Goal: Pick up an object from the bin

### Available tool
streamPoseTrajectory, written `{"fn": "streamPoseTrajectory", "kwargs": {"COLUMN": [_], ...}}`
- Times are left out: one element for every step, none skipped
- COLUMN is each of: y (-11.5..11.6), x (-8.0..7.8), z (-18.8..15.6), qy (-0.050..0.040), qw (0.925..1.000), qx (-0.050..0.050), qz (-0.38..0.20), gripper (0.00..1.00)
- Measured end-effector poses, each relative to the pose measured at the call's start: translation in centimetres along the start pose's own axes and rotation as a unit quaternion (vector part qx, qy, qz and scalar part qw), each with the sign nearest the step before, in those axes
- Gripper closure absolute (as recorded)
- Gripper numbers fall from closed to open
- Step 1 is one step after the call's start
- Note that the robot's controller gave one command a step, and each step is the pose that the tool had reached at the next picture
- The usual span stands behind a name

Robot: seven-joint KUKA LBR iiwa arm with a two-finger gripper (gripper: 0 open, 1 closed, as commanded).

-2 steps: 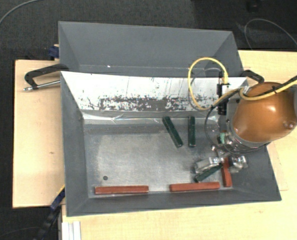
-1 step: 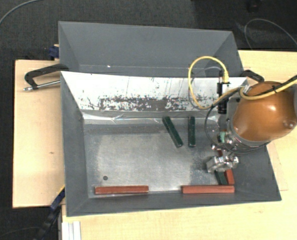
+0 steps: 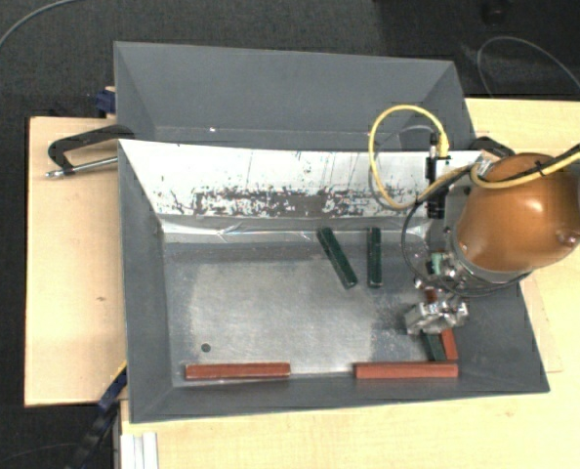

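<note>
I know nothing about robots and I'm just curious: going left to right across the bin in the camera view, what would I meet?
Long reddish-brown flat bar by the near wall → tilted dark green bar → dark green bar lying straight → the arm's tool.

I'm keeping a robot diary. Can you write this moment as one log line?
gripper: in bin, front right | at its tip: small green and red pieces | nearest: red bar | grasp: cannot tell
</note>
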State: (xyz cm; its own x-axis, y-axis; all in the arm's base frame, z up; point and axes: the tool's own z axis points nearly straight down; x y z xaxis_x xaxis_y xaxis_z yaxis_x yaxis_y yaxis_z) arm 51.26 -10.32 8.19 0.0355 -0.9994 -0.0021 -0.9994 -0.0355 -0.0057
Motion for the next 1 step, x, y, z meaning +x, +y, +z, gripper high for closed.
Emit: {"fn": "streamPoseTrajectory", "kwargs": {"y": [-0.33], "x": [-0.08], "z": [-8.83], "qy": [0.0011], "qw": [1.0000], "qx": [0.003], "qz": [0.002], "gripper": [1.00]}}
